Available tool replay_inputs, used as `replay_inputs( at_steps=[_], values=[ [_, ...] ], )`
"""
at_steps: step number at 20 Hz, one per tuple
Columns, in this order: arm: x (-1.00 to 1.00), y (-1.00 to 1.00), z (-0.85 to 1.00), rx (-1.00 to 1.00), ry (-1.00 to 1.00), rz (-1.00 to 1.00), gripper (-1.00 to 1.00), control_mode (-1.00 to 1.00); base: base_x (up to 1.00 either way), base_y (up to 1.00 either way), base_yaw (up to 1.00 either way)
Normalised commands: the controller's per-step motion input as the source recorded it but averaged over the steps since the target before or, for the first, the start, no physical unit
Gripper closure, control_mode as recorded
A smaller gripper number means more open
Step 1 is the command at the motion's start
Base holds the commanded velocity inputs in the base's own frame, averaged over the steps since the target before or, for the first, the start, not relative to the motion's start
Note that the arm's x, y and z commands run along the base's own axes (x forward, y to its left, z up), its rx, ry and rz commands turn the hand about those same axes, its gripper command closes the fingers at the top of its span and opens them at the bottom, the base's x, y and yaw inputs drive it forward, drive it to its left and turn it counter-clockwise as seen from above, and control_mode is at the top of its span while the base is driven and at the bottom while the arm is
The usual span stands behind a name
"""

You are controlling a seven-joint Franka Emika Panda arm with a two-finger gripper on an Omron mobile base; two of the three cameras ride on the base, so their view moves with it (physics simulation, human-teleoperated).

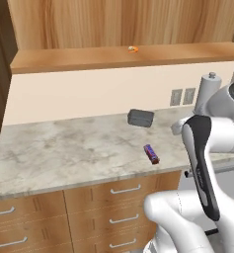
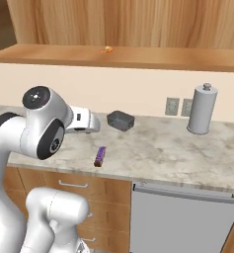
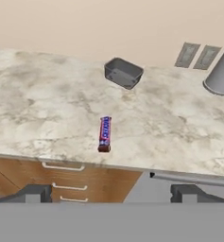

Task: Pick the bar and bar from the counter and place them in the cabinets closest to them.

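Currently jaws spread wide, gripping nothing, gripper (image 3: 111, 193) hanging off the tabletop (image 3: 47, 113) edge. Blue bar (image 3: 104, 133) flat on tabletop, near front edge, well apart from grey open container behind it.

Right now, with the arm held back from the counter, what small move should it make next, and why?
Probably advance and lower the end effector toward the blue bar. Its jaws stand open and hold nothing, and the bar lies flat and alone near the front edge of the marble counter, well apart from the dark grey open container, so nothing blocks the approach.
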Motion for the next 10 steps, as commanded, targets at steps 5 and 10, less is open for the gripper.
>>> replay_inputs(
  at_steps=[5, 10],
  values=[
    [0.13, 0.03, -0.46, 0.05, 0.09, 0.0, -1.0, -1.0, 0.0, 0.0, 0.0],
    [0.25, 0.03, -0.5, 0.01, 0.12, 0.0, -1.0, -1.0, 0.0, 0.0, 0.0]
  ],
)
